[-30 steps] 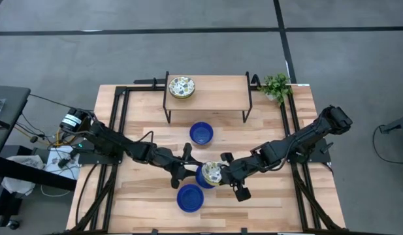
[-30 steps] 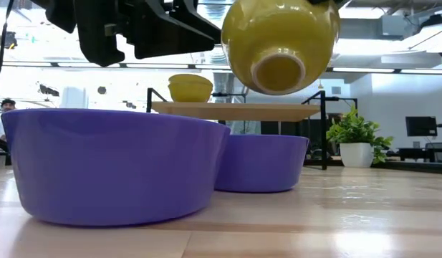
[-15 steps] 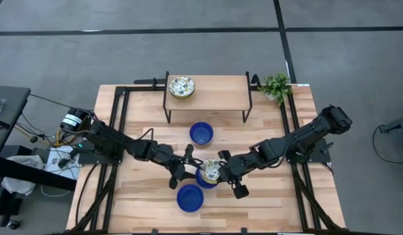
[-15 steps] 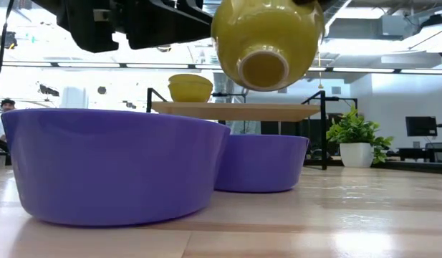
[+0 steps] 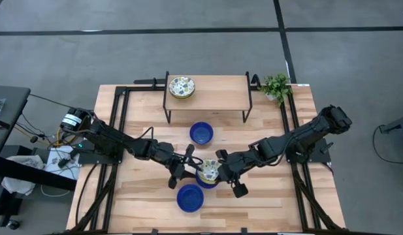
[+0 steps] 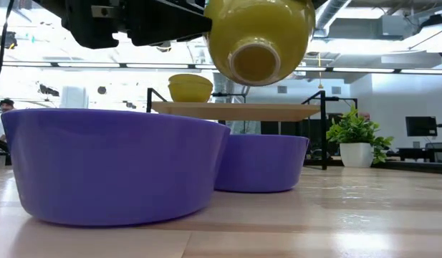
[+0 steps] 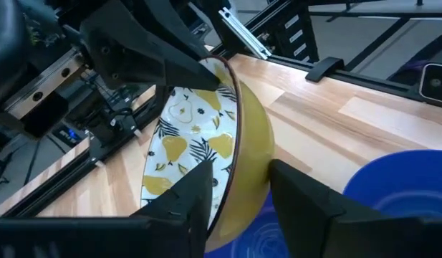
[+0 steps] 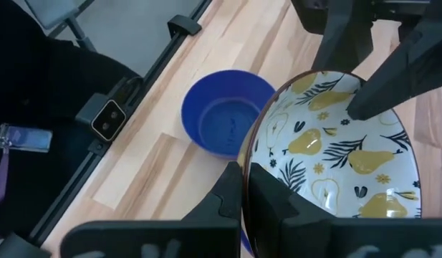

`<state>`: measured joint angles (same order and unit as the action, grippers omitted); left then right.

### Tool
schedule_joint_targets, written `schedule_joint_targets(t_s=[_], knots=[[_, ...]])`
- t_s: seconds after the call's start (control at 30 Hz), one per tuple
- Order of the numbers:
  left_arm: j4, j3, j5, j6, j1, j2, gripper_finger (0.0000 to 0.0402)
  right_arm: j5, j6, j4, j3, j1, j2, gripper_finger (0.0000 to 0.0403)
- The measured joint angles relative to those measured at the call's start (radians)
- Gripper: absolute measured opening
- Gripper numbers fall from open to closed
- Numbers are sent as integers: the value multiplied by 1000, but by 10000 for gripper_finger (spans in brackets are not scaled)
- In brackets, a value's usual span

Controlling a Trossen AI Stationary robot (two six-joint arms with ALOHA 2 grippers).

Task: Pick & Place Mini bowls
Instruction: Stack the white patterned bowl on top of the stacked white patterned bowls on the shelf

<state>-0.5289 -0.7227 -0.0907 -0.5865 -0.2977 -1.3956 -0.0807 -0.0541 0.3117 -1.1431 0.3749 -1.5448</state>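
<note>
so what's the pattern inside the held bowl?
Yellow pears and dark leaves on white, inside the held bowl; clearest in the right wrist view.

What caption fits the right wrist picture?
Right gripper pinches the pear-patterned bowl by its rim near a blue bowl, left gripper opposite.

One camera looks straight down on the whole counter (image 5: 149, 196). Another sits at counter height, very close behind a blue bowl (image 6: 113, 165), facing the shelf (image 6: 235, 109) and room. Each wrist camera peers closely at the pear-patterned bowl (image 7: 206, 143) from opposite sides; all four views share it.
</note>
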Motion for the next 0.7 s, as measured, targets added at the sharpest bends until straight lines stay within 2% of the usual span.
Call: schedule_joint_targets(t_s=[0.4, 0.7], knots=[[-6, 0, -31, -2, 5, 0, 85, -40, -9, -6, 0, -11, 0, 0], [-17, 1, -106, -1, 19, 0, 53, -58, -36, -15, 0, -17, 0, 2]])
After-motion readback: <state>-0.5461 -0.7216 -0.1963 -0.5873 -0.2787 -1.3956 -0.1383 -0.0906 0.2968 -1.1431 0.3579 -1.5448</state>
